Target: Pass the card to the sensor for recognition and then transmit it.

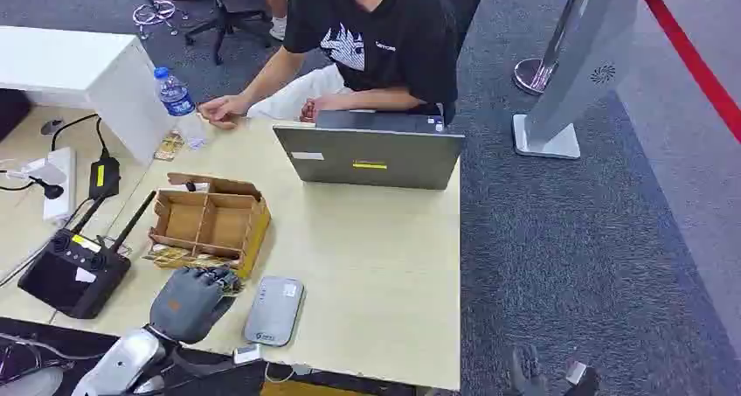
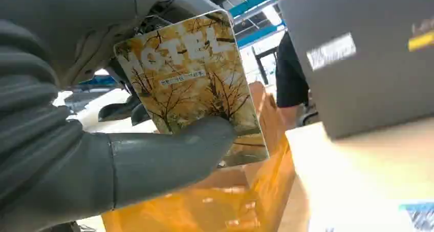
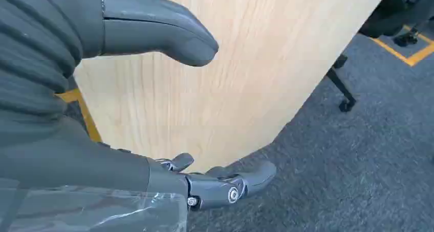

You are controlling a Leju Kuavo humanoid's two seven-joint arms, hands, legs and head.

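The left hand (image 2: 102,155) is pinching the card (image 2: 192,83) between thumb and fingers, just beside the cardboard box (image 1: 210,221), near the grey sensor (image 1: 274,310). The right hand (image 3: 153,155) is hanging open, holding nothing. The thin pinch risks the card slipping or tilting before reaching the sensor.

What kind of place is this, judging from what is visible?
Probably an office or lab test desk: a light wooden table on grey carpet, a person behind a grey laptop, and a black wheeled office chair behind.
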